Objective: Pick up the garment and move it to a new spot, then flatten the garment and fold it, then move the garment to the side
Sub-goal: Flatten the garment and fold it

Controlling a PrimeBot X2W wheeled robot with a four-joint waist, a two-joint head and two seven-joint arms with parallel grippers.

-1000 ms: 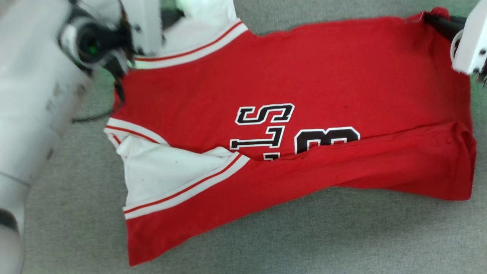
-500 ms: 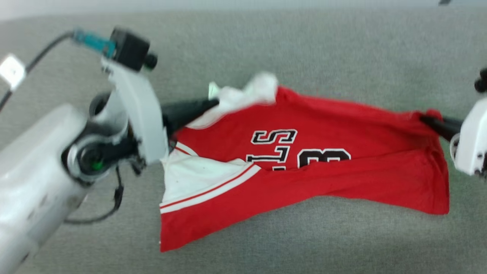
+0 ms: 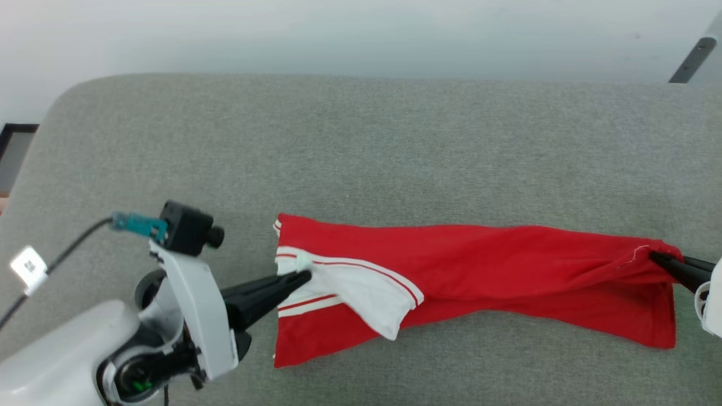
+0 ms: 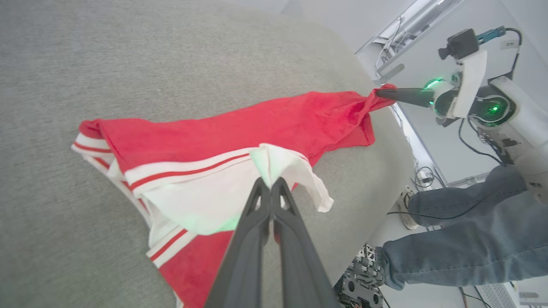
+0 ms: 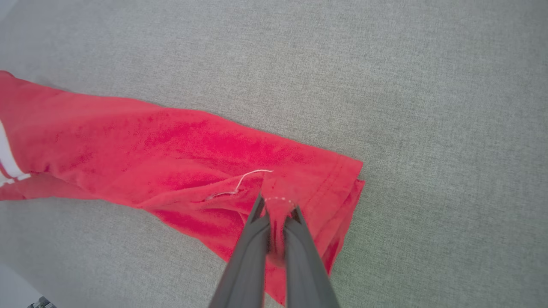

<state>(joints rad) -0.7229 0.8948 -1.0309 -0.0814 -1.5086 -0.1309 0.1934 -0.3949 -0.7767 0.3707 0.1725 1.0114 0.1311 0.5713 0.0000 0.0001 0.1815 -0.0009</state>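
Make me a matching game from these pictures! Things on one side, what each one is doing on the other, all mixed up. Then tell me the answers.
Things:
1. left hand
2. right hand
3. red jersey shirt with white sleeves
4. grey fabric surface

What it is doing:
A. lies stretched long between both hands
B. shut on white cloth
C. shut on a red hem corner
D. lies under the shirt

Pairs: 1-B, 2-C, 3-A, 4-D.

Glossy white arm (image 3: 56,349) showing long dark fingers (image 3: 265,290)
The left gripper (image 3: 304,276) is carrying a black cube camera (image 3: 186,228) on a white bracket (image 3: 194,304), trailing a teal plug (image 3: 138,223) and grey cable (image 3: 73,242).
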